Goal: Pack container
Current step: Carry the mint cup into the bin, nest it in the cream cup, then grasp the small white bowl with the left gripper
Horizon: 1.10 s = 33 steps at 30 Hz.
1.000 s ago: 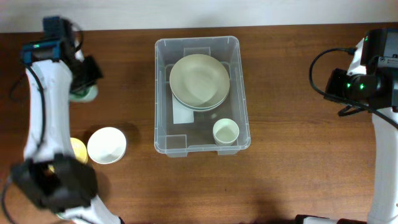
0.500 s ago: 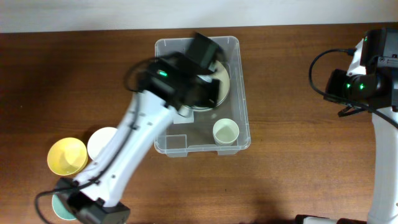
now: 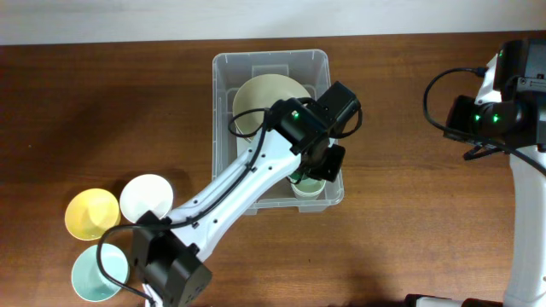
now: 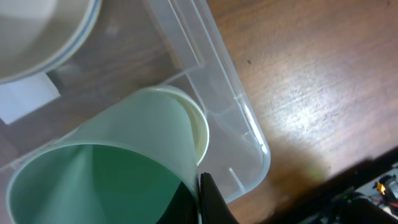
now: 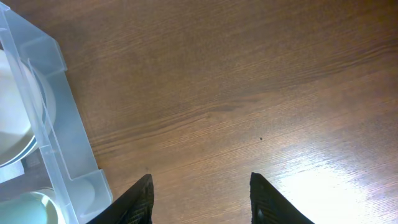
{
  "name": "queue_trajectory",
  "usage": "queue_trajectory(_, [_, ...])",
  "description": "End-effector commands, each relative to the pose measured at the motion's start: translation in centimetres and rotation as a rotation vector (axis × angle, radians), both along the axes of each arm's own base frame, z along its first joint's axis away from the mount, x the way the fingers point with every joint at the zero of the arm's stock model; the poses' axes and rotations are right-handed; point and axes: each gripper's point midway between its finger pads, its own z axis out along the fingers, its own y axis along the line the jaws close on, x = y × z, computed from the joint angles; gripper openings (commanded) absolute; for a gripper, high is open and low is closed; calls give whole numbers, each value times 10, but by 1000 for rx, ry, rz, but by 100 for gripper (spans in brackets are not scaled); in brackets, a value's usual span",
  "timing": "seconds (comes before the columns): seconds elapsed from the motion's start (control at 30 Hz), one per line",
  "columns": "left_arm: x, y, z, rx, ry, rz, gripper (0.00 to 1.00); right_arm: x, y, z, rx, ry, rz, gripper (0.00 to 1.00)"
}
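A pale green tapered plastic cup is gripped at its rim by the left pincer and held tilted, with its base aimed into a cream plastic cup just beneath the pincer. That cream cup is set in a corner of the large clear rectangular plastic container, and farther in from the pincer a white label and stacked pale round plates are seen. The right pincer is held open over the brown wooden table, with the container's wall near, off to one side of its fingers.

Nothing legible, even on the white label in the container.
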Motion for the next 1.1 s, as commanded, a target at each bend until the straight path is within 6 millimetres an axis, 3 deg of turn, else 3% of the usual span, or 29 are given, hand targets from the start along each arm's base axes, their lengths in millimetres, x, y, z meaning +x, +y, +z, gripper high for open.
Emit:
queue_trajectory(0.0, [-6, -3, -5, -14, 44, 4, 1, 0, -3, -2, 0, 5, -16, 45])
queue_trajectory(0.03, [-6, -3, -5, -14, 44, 4, 2, 0, -3, -2, 0, 6, -16, 45])
queue_trajectory(0.13, [-6, -3, -5, -14, 44, 4, 40, 0, -3, -2, 0, 5, -16, 45])
queue_trajectory(0.2, [-5, -3, -4, -14, 44, 5, 54, 0, -3, -2, 0, 5, -16, 45])
queue_trajectory(0.33, [6, 12, -1, 26, 11, 40, 55, 0, -3, -2, -1, 5, -15, 45])
queue_trajectory(0.43, [30, 57, 19, 122, -84, 137, 57, 0, -3, -2, -1, 5, -15, 45])
queue_trajectory(0.47, [44, 90, 37, 160, -149, 214, 59, 0, -3, -2, -1, 5, -16, 45])
queue_trajectory(0.57, [62, 151, 70, 188, -235, 368, 67, 0, -3, -2, -1, 6, -15, 45])
queue_trajectory(0.63, [68, 194, 88, 181, -254, 489, 72, 1, -3, -2, -1, 6, -16, 45])
queue_trajectory(0.73, [69, 260, 99, 188, -234, 699, 77, 1, -3, -2, 0, 7, -16, 45])
queue_trajectory(0.77, [66, 297, 97, 199, -193, 810, 79, 1, -3, -2, 0, 7, -16, 45])
queue_trajectory(0.9, [63, 346, 70, 203, -97, 951, 82, 1, -3, -2, 0, 7, -16, 45])
queue_trajectory(1.0, [60, 357, 31, 196, -14, 985, 83, 1, -3, -2, 0, 7, -16, 45])
queue_trajectory(1.07, [54, 354, -7, 199, 53, 976, 82, 1, -3, -2, 0, 7, -16, 45])
